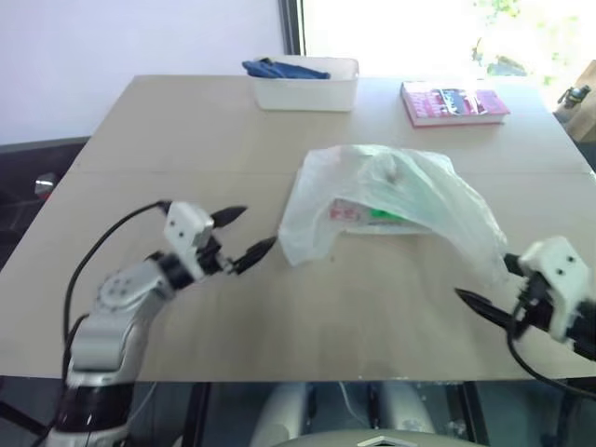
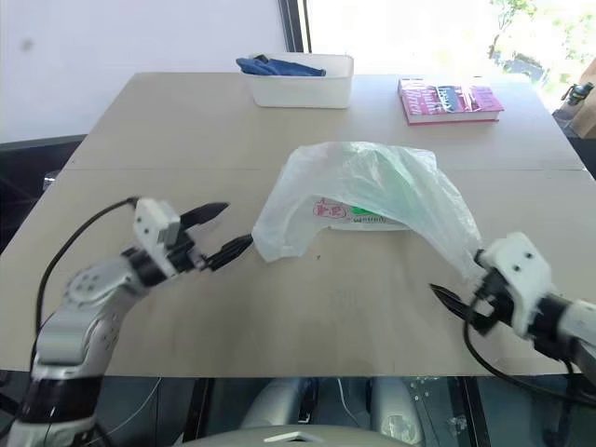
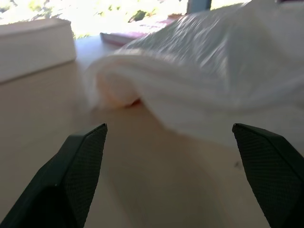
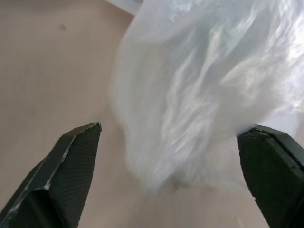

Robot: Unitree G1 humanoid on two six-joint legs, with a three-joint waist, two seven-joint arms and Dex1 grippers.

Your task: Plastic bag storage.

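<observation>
The plastic bag (image 1: 391, 200), thin translucent white film with a red-pink print and something green showing through it, lies puffed up on the middle of the wooden table (image 1: 186, 140). My left gripper (image 1: 258, 229) hovers just to the left of the bag with its jaws open and empty, its tips close to the bag's left edge. In the left wrist view the bag (image 3: 209, 80) bulges just beyond the spread fingers (image 3: 83, 156). My right gripper (image 4: 168, 130) is open at the bag's thin right-hand tail, near the table's front edge; whether it touches the film I cannot tell.
A white rectangular tray (image 1: 307, 93) with a blue cloth (image 1: 284, 68) in it stands at the table's far edge. A pink book (image 1: 453, 102) lies at the far right. A black cable loops off the left arm.
</observation>
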